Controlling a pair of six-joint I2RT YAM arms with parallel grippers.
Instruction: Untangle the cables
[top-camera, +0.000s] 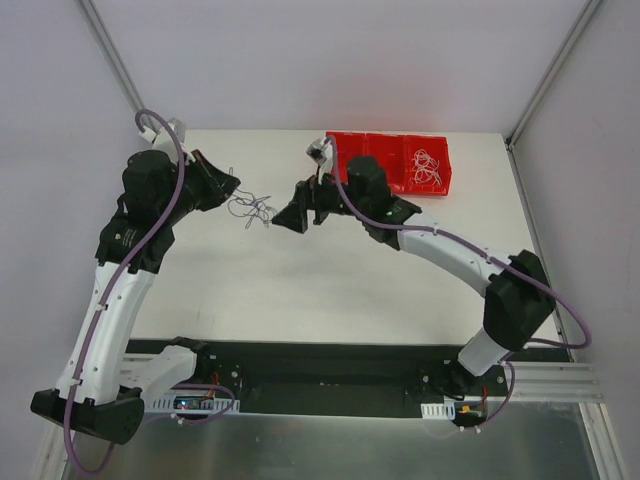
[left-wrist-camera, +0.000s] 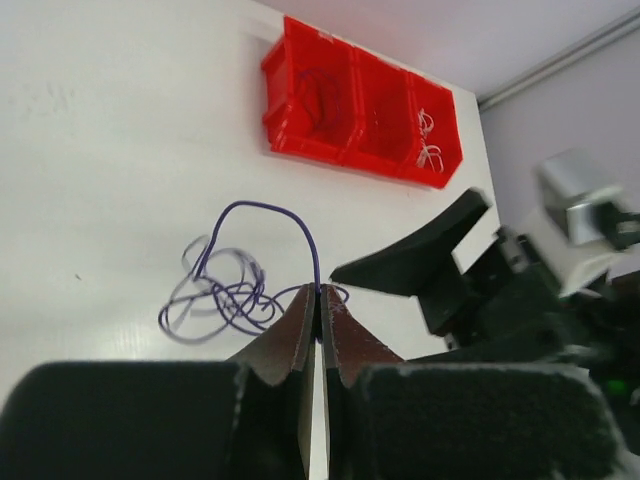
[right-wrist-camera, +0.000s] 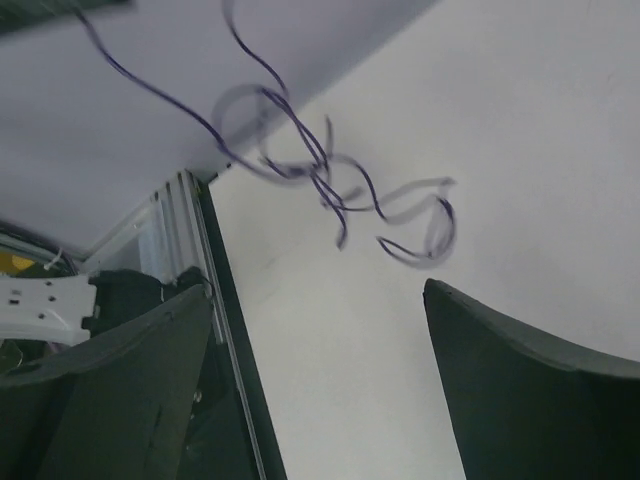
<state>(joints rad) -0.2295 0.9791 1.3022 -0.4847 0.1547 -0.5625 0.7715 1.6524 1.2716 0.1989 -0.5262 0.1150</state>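
Mid-untangle: we see left gripper (left-wrist-camera: 318, 296) clamped on the cable (left-wrist-camera: 232, 297), clump hanging in the air between arms. Right gripper (right-wrist-camera: 318, 290) fingers apart, empty. Next we'd want it pinching a loose loop.

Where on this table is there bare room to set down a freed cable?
The widest bare patch is the near half of the table, from under the purple cable clump down to the near edge. A smaller strip lies at the far edge, between the left gripper and the red bin. It is crowded around the clump, with the right gripper beside it.
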